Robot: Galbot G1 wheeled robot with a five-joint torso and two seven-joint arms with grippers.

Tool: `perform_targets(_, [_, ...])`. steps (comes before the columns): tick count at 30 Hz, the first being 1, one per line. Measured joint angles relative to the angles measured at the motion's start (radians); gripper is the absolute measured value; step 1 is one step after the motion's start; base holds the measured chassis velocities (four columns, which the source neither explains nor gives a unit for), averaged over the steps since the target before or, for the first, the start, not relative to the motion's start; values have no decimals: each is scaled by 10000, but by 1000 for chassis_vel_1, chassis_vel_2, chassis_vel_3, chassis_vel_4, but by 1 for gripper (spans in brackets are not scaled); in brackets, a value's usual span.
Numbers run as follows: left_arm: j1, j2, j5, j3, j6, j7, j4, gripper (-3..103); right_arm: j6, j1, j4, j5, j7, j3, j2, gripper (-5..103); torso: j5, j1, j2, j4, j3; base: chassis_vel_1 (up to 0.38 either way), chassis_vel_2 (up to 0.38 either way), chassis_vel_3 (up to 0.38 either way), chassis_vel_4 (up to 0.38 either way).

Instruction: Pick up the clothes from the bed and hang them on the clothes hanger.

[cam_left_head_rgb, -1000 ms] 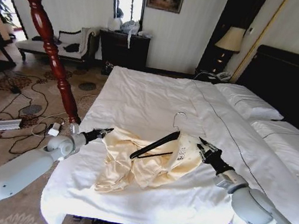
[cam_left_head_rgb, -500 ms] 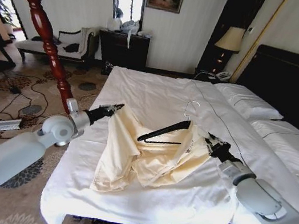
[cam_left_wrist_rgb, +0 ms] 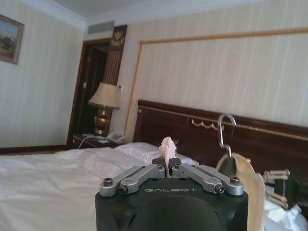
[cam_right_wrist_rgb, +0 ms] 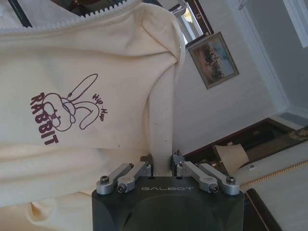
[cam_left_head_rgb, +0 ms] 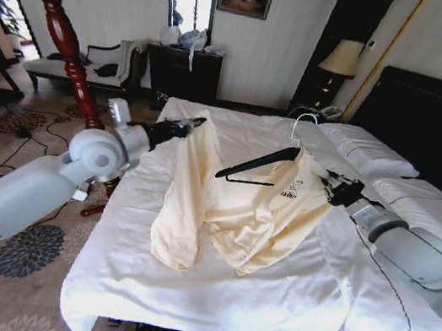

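Above the bed (cam_left_head_rgb: 206, 300), I'm holding the clothes (cam_left_head_rgb: 238, 211) stretched between both arms. Left gripper (cam_left_head_rgb: 195, 122) is pinched shut on one shoulder edge, right gripper (cam_left_head_rgb: 327, 180) clamped on the other, beside the rabbit print (cam_right_wrist_rgb: 62, 113). Cream fabric still touches the duvet, lower hem draping down. Clothes hanger (cam_left_head_rgb: 259, 165) sits inside the neckline, hook (cam_left_head_rgb: 301, 121) pointing up.

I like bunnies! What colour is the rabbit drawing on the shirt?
Dark maroon rabbit print on the soft cream shirt; right wrist view.
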Motion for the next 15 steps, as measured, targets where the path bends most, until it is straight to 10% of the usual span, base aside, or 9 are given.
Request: perform_targets(15, [-1922, -1819, 438, 1645, 273, -1268, 382, 1, -113, 210, -430, 340, 11, -122, -113, 18, -5, 0, 0, 3, 0, 0, 0, 0, 0])
